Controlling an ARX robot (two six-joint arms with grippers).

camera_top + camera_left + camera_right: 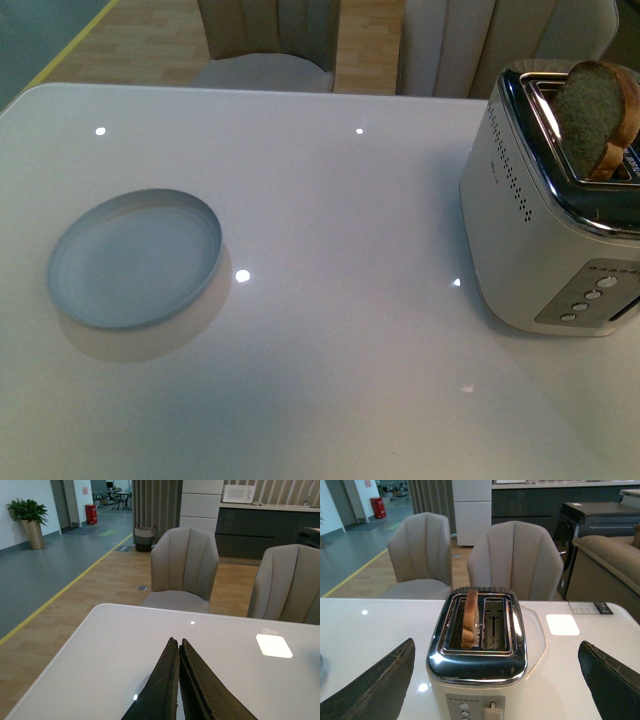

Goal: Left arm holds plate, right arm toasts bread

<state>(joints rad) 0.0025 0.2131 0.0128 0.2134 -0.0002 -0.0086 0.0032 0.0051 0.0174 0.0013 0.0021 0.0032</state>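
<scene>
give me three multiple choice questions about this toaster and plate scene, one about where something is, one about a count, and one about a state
1. Where is the bread slice?
A. Standing in a toaster slot
B. Lying on the plate
C. Flat on the table

2. How many slots does the toaster have on top?
A. One
B. Two
C. Four

3. How do the two grippers stand?
A. Both shut
B. Both open
C. Left shut, right open

Answers: 1 A, the slice stands upright in one slot while the plate is bare. 2 B, the right wrist view shows two slots side by side, one empty. 3 C, the left gripper has its fingers pressed together, while the right gripper has its fingers spread wide either side of the toaster.
</scene>
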